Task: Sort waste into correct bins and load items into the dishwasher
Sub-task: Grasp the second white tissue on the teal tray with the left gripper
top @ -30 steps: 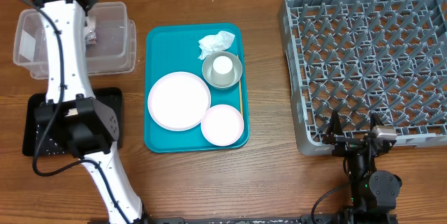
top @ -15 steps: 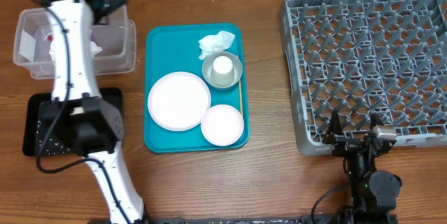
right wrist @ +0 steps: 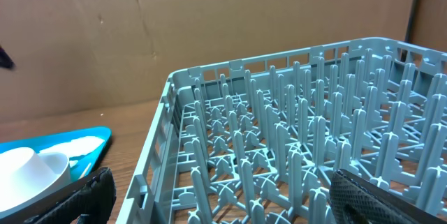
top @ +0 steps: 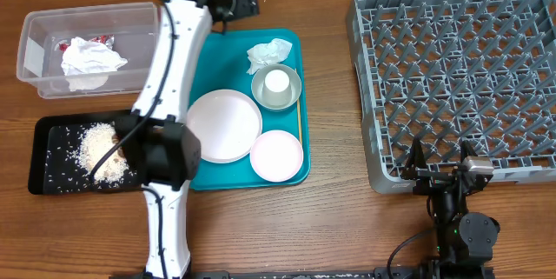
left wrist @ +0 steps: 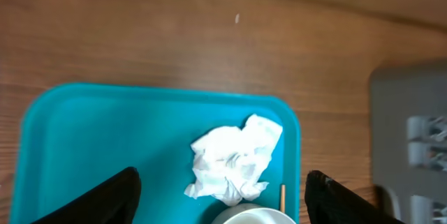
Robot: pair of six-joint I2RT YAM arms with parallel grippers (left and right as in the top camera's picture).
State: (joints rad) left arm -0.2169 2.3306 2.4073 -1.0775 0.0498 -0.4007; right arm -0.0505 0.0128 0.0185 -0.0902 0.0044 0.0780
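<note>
White crumpled napkin (top: pixel 268 53) lies at the far right of the teal tray (top: pixel 198 62), just beside the far rim of the grey-rimmed bowl (top: pixel 296 93) that holds the small cup (top: pixel 276 83). The wooden stick (top: pixel 299 127) runs along the tray's right edge, its far end close to the paper.

The left gripper (left wrist: pixel 222 175) hovers over the tray's far edge, jaws spread wide and empty, with the napkin framed between them in the wrist view.

The likeliest trouble is a descent too close to the bowl. A finger could strike the rim, rock the cup, or pinch the stick's end along with the paper. A shallow pinch may catch only a loose fold, and the napkin could then drop onto the tabletop short of the clear tub (top: pixel 33 31) at far left.

The right gripper (top: pixel 440 162) sits released by the dish rack (top: pixel 369 96), well apart.
</note>
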